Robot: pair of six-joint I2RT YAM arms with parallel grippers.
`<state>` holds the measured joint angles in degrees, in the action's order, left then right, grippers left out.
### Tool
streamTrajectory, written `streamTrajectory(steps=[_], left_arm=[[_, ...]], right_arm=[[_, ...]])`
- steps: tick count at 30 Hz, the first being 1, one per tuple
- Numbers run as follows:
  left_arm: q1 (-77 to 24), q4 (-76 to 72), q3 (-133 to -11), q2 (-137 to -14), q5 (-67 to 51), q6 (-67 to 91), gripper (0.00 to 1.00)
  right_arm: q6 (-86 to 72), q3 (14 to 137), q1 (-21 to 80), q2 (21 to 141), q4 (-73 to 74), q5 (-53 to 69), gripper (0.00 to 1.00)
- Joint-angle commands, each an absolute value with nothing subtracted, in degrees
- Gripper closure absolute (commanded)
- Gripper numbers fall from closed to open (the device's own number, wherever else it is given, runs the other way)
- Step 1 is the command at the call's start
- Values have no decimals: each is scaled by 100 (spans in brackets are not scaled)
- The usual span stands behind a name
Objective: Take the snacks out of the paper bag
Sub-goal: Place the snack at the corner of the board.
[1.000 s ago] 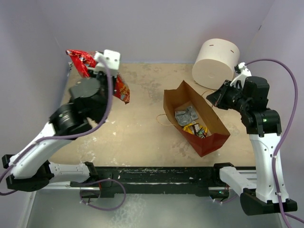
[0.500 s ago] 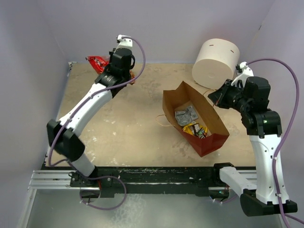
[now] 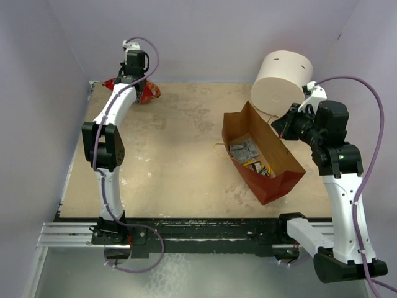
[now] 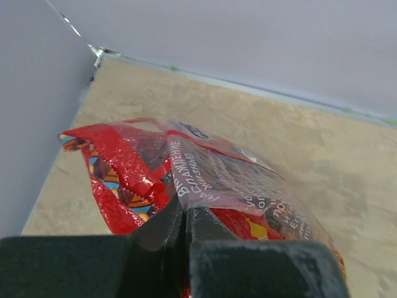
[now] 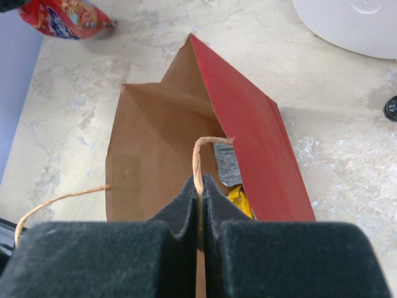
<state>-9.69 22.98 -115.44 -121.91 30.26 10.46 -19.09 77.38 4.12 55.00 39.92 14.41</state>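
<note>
Centre right of the top view, the right tool is clamped on the string handle of the paper bag. The paper looks thin and likely to tear. Inside lie light, crinkly packets, best pinched at a sealed edge. Upper left, the left tool is clamped on the red snack bag at the worktop corner.

The table is a tan, mottled board with pale scuffed patches, closed in by walls on its far, left and right edges. A paper bag, red outside and brown inside, sits open on the right half, slanting from mid-table toward the near right corner. One string handle trails on the board beside its mouth. A white cylinder stands in the far right corner, just behind the bag. A red snack bag is at the far left corner; whether it rests on the board is unclear.
</note>
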Motion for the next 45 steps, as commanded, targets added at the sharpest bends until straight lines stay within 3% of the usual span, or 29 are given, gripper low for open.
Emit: streamTrajectory(steps=[1,12,16,19,24,29,33,39,45], left_arm=[[-812,568,-12046,-12208,3170,612,100],[-545,1655,-10412,-11993,2408,2585,97],[-545,2218,-9824,-11585,1801,2995,54],[-553,2721,-9389,-11089,1294,3284,34],[-554,2784,-8221,-9630,499,3445,13],[-603,2852,-7104,-8218,-748,3637,10],[-719,2599,-6236,-7171,-1977,3790,3],[-1060,3136,-6326,-6125,-2372,3780,1],[-1435,2812,-6490,-5588,-3057,4087,1]], right_arm=[[-1452,7678,413,5476,3734,1475,100],[-1160,7516,413,5470,3656,1755,100],[-1140,7557,428,5510,3581,2080,100],[-1358,7631,431,5558,3564,2319,100],[-1542,8054,431,5972,3904,2825,100],[-1702,8001,652,6147,3663,3549,100],[-1798,8109,1480,6328,3514,3439,100],[-2152,8076,2283,6481,3160,3387,100],[-2668,7655,2611,6539,2100,4404,100]])
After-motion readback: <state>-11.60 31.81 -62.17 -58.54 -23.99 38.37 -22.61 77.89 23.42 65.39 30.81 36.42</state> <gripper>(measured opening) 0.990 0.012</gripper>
